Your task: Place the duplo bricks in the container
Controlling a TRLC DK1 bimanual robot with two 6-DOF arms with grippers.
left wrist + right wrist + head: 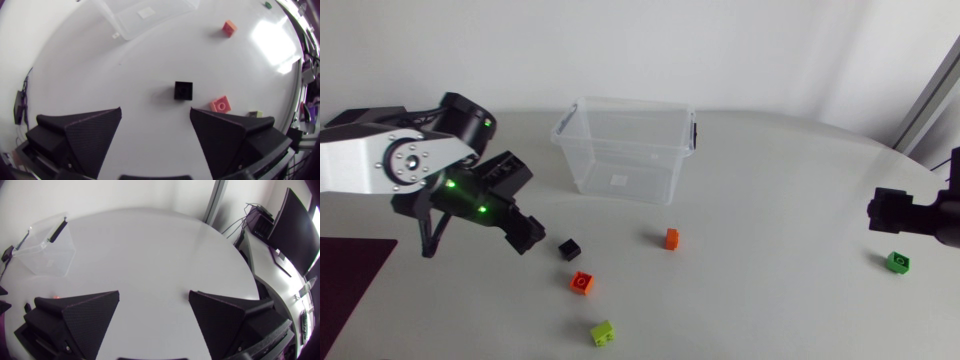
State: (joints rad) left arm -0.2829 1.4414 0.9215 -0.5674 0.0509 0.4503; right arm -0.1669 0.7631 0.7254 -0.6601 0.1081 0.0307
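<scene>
Seemingly the pickup step: lower left, the left hand [525, 233], wide open and empty, hangs beside the black brick [569, 249]; next it should straddle and grip it.

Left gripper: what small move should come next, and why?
Probably ease the left gripper forward and down over the black brick: the gripper is open and holds nothing, and that brick lies just ahead of it, untouched.
</scene>
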